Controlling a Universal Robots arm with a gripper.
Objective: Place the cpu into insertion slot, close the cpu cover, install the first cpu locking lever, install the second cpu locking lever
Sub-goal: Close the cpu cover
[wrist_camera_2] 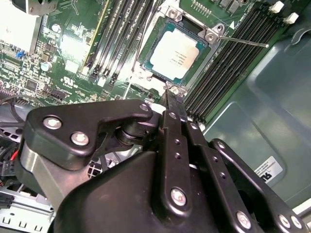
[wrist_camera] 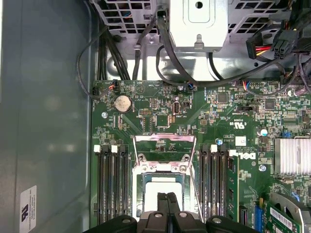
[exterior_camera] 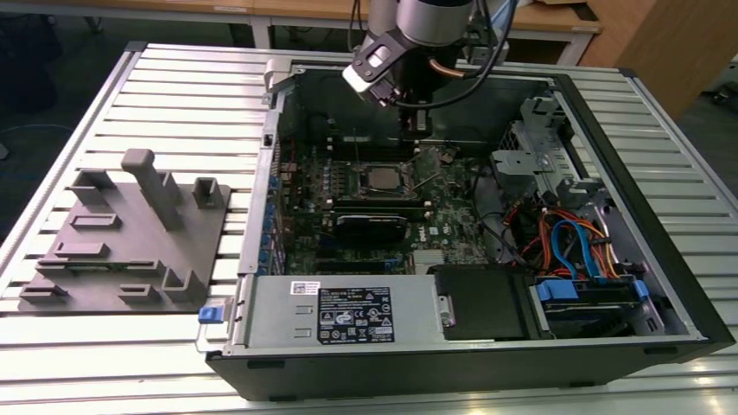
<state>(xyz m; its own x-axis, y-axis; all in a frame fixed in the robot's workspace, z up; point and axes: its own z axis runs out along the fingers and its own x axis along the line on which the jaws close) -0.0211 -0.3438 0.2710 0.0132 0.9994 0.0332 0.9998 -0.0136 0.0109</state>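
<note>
The exterior view stands off and high, looking down at a slant on the whole open computer case (exterior_camera: 461, 373), centre frame. Both wrist views hang close over the motherboard (wrist_camera: 160, 111) (wrist_camera_2: 63, 53), the first squarely, the second at an angle, looking past the gripper (wrist_camera: 167, 196) (wrist_camera_2: 167, 90). All three share the cpu (exterior_camera: 381, 179) (wrist_camera_2: 177, 51) (wrist_camera: 155, 187).

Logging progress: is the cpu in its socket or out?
In. In the second wrist view the cpu lies flat inside the socket, its metal top facing up.
</note>
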